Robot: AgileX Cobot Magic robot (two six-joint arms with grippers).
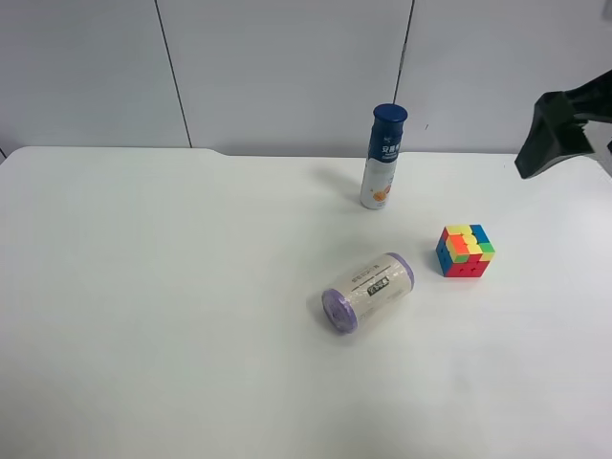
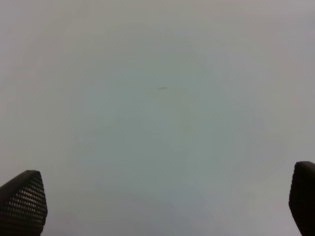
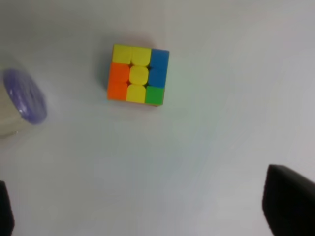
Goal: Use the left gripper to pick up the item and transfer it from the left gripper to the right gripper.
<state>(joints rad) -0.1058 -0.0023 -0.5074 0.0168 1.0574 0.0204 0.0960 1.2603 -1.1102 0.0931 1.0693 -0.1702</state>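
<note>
The small puzzle cube [image 1: 465, 251] sits on the white table right of centre, with yellow, orange, blue and green squares on top. In the right wrist view the cube [image 3: 138, 74] lies ahead of my right gripper [image 3: 147, 216], apart from it. The right gripper is open and empty, with only its fingertips [image 3: 290, 201] showing. My left gripper [image 2: 162, 201] is open and empty over bare table, and no object is in its view. The black arm [image 1: 559, 129] at the exterior high view's right hangs above the table's far right edge, behind the cube.
A purple-ended cylindrical roll [image 1: 367, 292] lies on its side near the table's middle, left of the cube; its purple end [image 3: 25, 96] shows in the right wrist view. A blue-capped white bottle [image 1: 383, 158] stands upright behind them near the wall.
</note>
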